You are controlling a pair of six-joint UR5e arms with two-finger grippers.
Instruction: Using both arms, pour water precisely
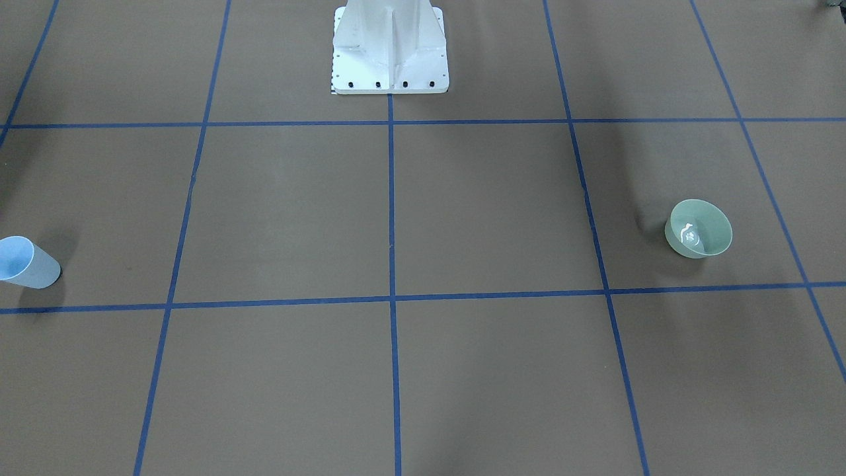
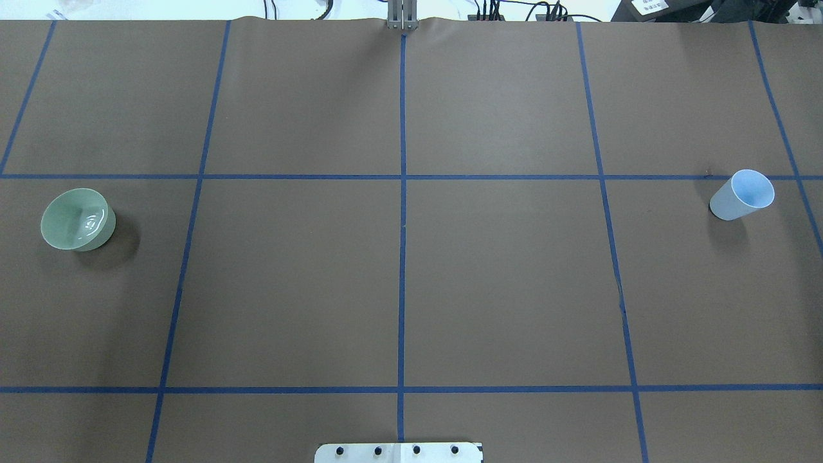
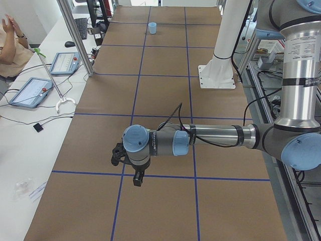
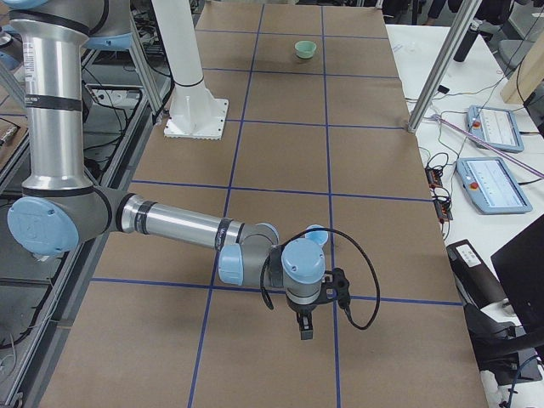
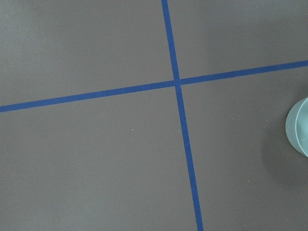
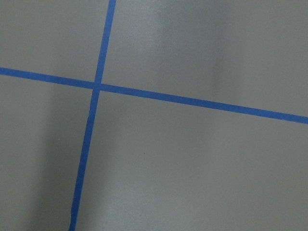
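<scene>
Water [image 2: 92, 222] is just a small glossy pool in the green bowl [image 2: 56, 212], far out on our left side, with the blue cup [image 2: 739, 199] well apart on the right. So the left gripper [image 3: 138, 179] is nearer the bowl and the right gripper [image 4: 304, 328] nearer the cup. We can't tell if either is open or closed.

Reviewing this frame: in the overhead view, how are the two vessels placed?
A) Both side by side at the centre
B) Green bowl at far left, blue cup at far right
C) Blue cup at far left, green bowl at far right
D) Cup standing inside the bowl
B: the overhead view shows the green bowl at far left and the blue cup at far right, both upright and well apart.
</scene>
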